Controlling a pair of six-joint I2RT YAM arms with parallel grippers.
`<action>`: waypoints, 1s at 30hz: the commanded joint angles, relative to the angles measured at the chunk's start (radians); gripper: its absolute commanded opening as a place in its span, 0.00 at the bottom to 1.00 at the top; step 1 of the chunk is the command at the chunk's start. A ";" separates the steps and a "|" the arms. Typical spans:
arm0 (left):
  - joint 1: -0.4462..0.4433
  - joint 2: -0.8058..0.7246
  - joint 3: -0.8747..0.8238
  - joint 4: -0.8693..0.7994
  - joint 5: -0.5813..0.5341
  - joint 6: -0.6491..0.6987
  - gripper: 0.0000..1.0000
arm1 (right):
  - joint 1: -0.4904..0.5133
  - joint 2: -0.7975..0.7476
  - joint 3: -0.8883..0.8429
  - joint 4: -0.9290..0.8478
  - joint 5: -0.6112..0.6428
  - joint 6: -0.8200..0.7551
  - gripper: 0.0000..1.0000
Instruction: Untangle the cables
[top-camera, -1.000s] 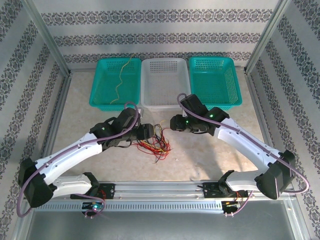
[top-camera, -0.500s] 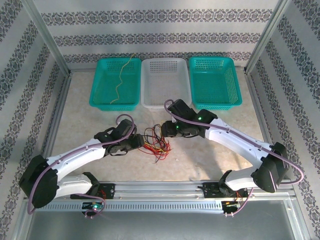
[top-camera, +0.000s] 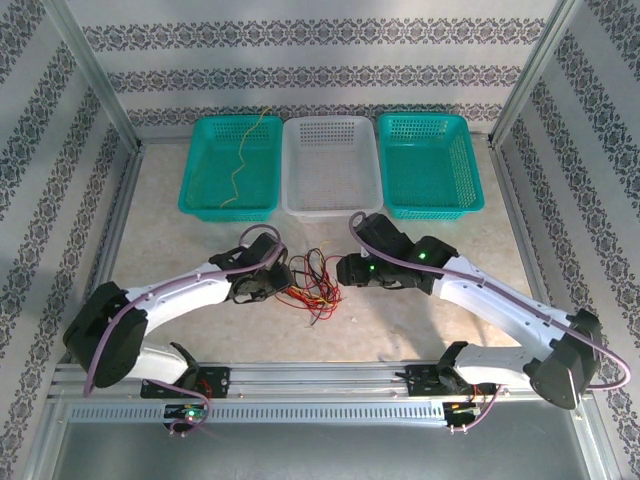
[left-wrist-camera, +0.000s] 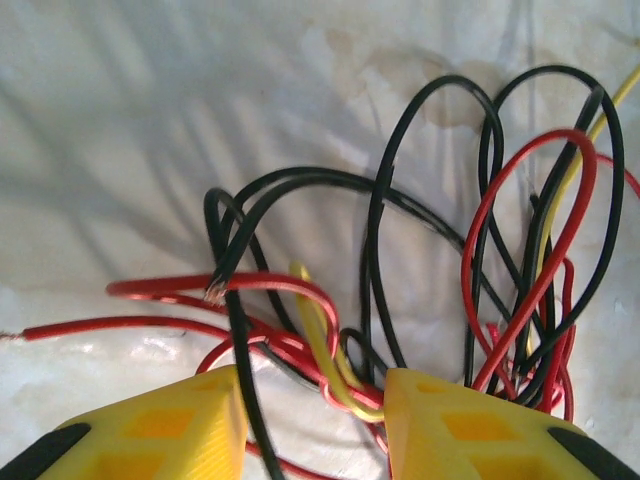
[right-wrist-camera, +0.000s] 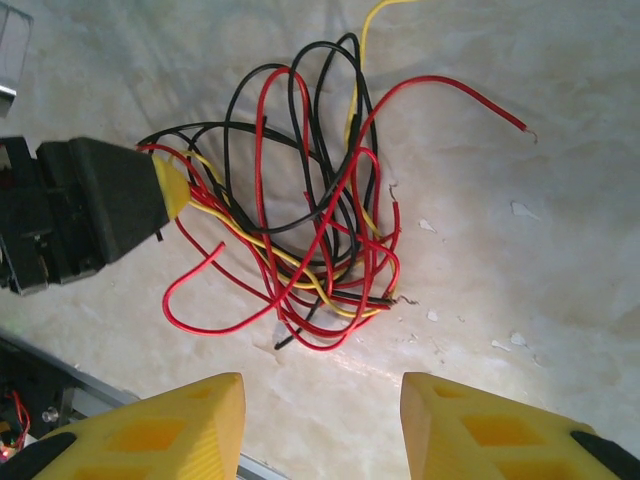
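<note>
Left gripper (left-wrist-camera: 312, 400), jaws spread astride several strands at the left edge of the cables (top-camera: 312, 285), risks pinching several together, which would tighten the tangle.

A robot lab cell: aluminium frame (top-camera: 98, 85), patterned backdrop (top-camera: 320, 55), mounting rail (top-camera: 320, 378).

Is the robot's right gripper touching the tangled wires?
Apart. In the right wrist view, a strip of bare table shows between the right gripper and the nearest loop of the wires.
</note>
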 joint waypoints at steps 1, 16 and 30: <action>-0.009 0.042 0.040 0.004 -0.052 -0.077 0.37 | 0.002 -0.020 -0.022 0.001 0.018 0.017 0.46; -0.034 -0.100 0.127 -0.232 -0.121 -0.131 0.37 | -0.027 -0.070 -0.044 -0.029 0.030 0.005 0.44; -0.028 0.084 0.133 -0.106 -0.067 -0.132 0.35 | -0.037 -0.009 0.009 -0.023 0.014 -0.013 0.40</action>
